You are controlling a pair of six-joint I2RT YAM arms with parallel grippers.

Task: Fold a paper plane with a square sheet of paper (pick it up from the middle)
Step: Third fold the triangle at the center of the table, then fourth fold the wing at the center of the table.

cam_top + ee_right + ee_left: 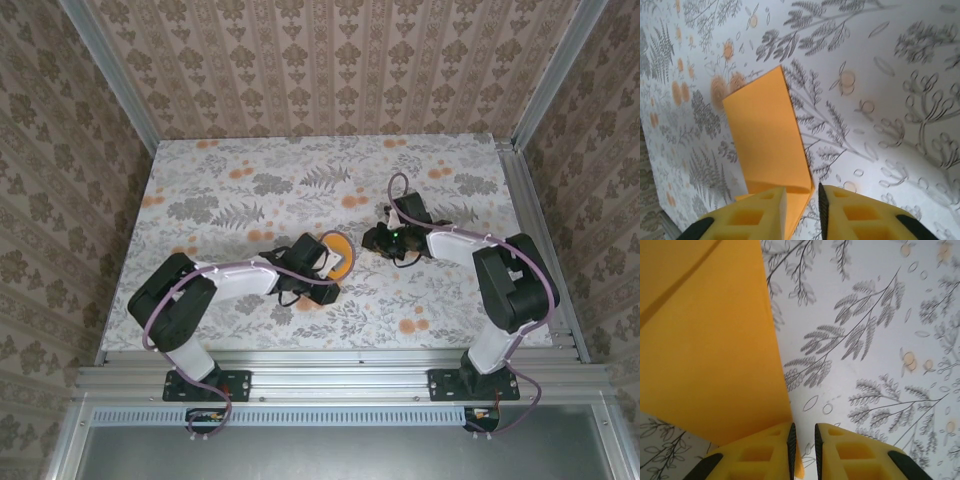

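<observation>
Paper (341,252), orange and folded, is about mid-worktop (230,180), slightly toward the near edge, between both grippers. Left gripper (805,432) is right against it. I see a narrow gap between its yellow fingers (760,457), and the paper's edge dips into that gap. I can't tell if it's pinched. Slightly farther back is the right gripper (802,192). Its fingers (860,215) are parted, with the paper's folded end in the gap, clear of the right-hand one, loose.
</observation>
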